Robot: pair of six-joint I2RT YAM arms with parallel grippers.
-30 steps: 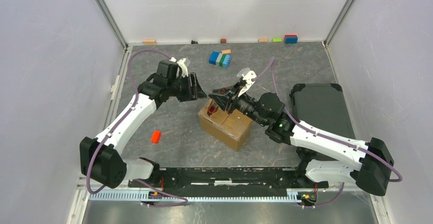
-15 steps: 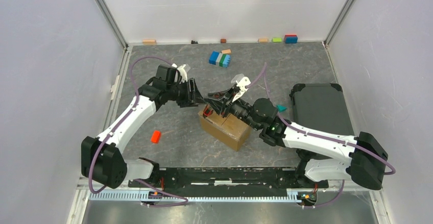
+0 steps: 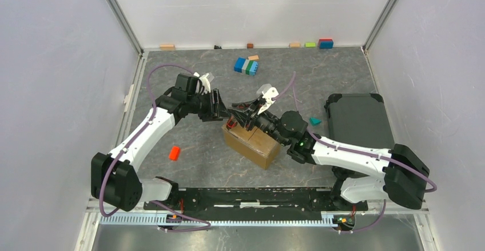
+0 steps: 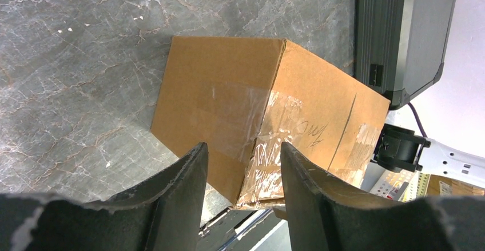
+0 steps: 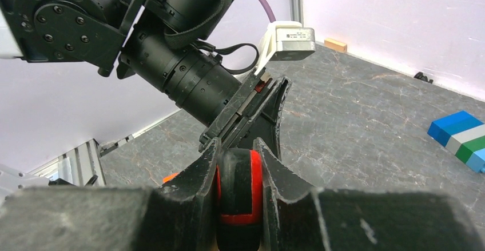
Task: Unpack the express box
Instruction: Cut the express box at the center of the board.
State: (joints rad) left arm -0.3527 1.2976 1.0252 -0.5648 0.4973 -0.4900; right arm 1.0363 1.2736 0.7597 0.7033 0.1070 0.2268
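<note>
The express box point(image 3: 258, 146) is a brown carton with taped, closed flaps, standing mid-table; it fills the left wrist view point(image 4: 229, 96). My left gripper point(image 3: 222, 106) is open and empty, its jaws straddling the box's taped corner edge point(image 4: 241, 148) without touching. My right gripper point(image 3: 237, 118) hovers at the box's far left corner, shut on a black-and-red tool point(image 5: 237, 185) that stands upright between its fingers. In the right wrist view the left gripper point(image 5: 260, 111) sits just beyond my right fingertips point(image 5: 237, 148).
A black case point(image 3: 357, 122) lies right of the box, with a teal block point(image 3: 314, 120) beside it. An orange-red block point(image 3: 174, 152) lies to the left. A blue-green block cluster point(image 3: 246, 66) sits at the back, and small blocks point(image 3: 326, 43) line the far wall.
My right gripper has moved left with the tool to the box's far left corner, uncovering the teal block. My left gripper has edged down towards the same corner.
</note>
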